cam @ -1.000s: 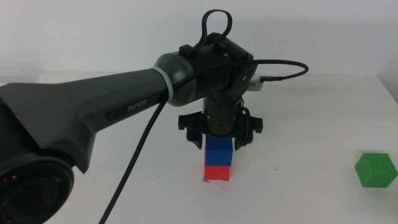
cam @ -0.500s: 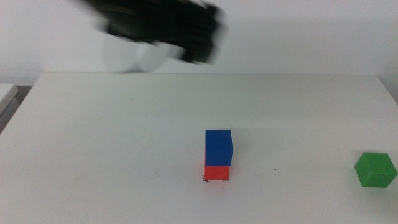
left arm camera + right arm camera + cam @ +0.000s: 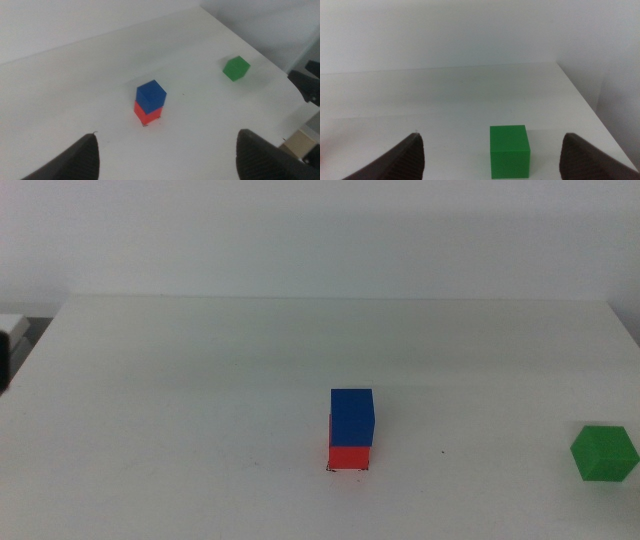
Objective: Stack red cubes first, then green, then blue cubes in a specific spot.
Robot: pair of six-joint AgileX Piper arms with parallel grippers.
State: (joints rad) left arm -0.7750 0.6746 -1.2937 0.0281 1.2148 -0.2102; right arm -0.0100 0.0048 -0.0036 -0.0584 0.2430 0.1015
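Observation:
The blue cube [image 3: 352,416] rests on the red cube [image 3: 349,457] near the table's middle, a little askew; this stack shows again in the left wrist view as blue cube [image 3: 151,93] over red cube [image 3: 146,113]. The green cube [image 3: 603,453] sits alone at the table's right side, also seen as green cube [image 3: 236,68] and close ahead as green cube [image 3: 509,150]. My left gripper [image 3: 167,152] is open, pulled back high and far from the stack. My right gripper [image 3: 492,150] is open, with the green cube just beyond its jaws. Only a sliver of my left arm shows in the middle view, at its left edge.
The white table [image 3: 200,400] has its right edge [image 3: 625,330] close to the green cube. A dark object [image 3: 305,85] sits past the table edge in the left wrist view. A pale item [image 3: 12,328] lies off the table's left edge.
The left arm let go of the blue cube on the red cube, rose, and withdrew to the left almost out of the middle view. The cubes stayed put.

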